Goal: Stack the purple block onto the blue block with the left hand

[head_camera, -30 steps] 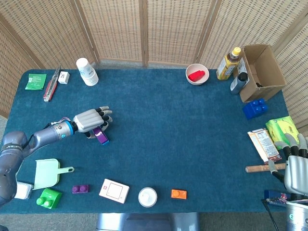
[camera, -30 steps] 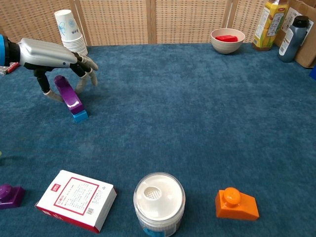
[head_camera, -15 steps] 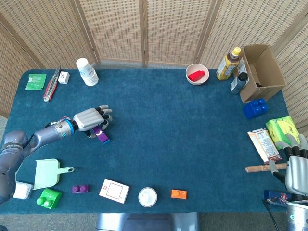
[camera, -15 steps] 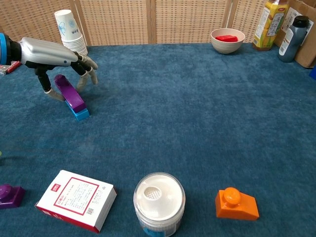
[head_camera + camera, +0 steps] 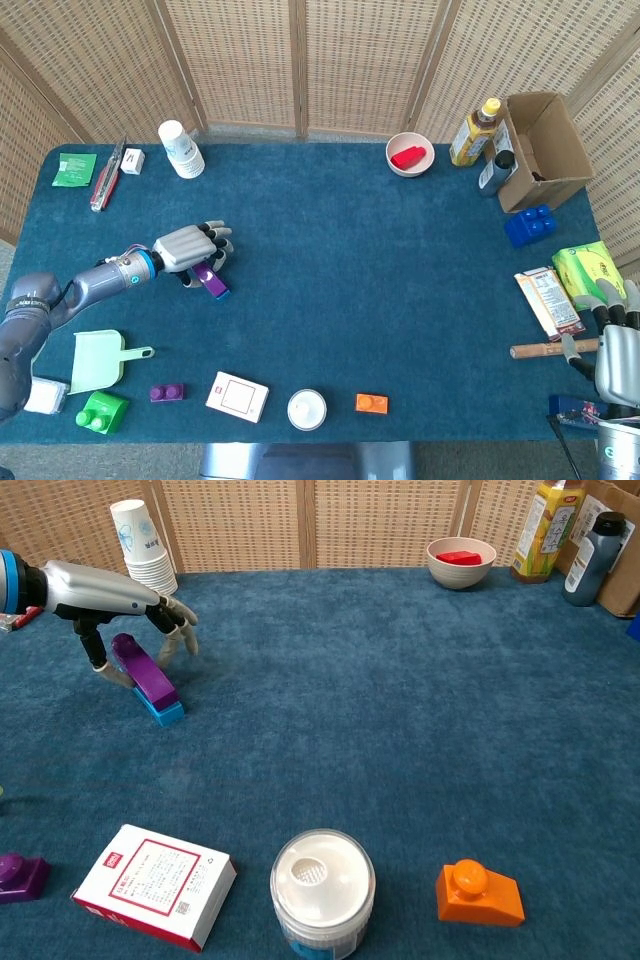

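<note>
Where left hand (image 5: 105, 590) hovers, purple block (image 5: 148, 672) atop blue block (image 5: 166, 714)

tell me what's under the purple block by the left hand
A blue block lies under the purple block; only its near end shows, the rest is covered. The left hand arches over the purple block's far end, hiding any contact.

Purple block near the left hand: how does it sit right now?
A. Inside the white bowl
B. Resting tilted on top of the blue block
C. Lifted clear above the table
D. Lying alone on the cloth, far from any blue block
B: in the chest view the purple block slopes down onto the blue block, whose end shows beneath it, with the left hand over its upper end.
</note>
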### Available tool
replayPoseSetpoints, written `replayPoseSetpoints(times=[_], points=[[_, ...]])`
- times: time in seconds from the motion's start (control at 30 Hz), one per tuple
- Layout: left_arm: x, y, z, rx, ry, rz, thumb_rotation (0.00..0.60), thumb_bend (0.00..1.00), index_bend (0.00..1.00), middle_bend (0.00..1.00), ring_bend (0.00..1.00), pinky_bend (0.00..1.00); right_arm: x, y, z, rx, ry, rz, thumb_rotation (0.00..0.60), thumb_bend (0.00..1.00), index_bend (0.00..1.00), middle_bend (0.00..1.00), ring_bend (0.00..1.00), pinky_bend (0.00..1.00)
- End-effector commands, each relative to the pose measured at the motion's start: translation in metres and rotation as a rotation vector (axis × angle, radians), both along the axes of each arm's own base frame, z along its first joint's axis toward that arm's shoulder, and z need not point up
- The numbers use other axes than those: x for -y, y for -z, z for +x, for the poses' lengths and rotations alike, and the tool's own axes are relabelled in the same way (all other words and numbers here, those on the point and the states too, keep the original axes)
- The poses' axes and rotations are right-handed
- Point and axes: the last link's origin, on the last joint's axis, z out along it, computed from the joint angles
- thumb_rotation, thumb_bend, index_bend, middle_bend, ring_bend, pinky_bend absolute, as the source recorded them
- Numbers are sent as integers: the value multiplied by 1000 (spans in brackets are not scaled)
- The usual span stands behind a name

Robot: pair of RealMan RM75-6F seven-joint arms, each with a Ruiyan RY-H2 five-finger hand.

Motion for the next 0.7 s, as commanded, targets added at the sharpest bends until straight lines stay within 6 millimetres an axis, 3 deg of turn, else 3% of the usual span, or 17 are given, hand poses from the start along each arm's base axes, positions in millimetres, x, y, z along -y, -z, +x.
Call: replayPoseSetpoints(times=[0.03, 0.7], points=[[-1, -1, 1, 2, -9, -1, 600, 353, 603, 252, 89, 0, 0, 0, 0, 1, 0, -1, 600, 283, 325, 169, 0, 80], [0, 2, -1, -60, 42, 7, 600, 352, 623, 250, 88, 0, -2, -1, -2, 3, 1, -6, 600, 283, 324, 169, 0, 80]])
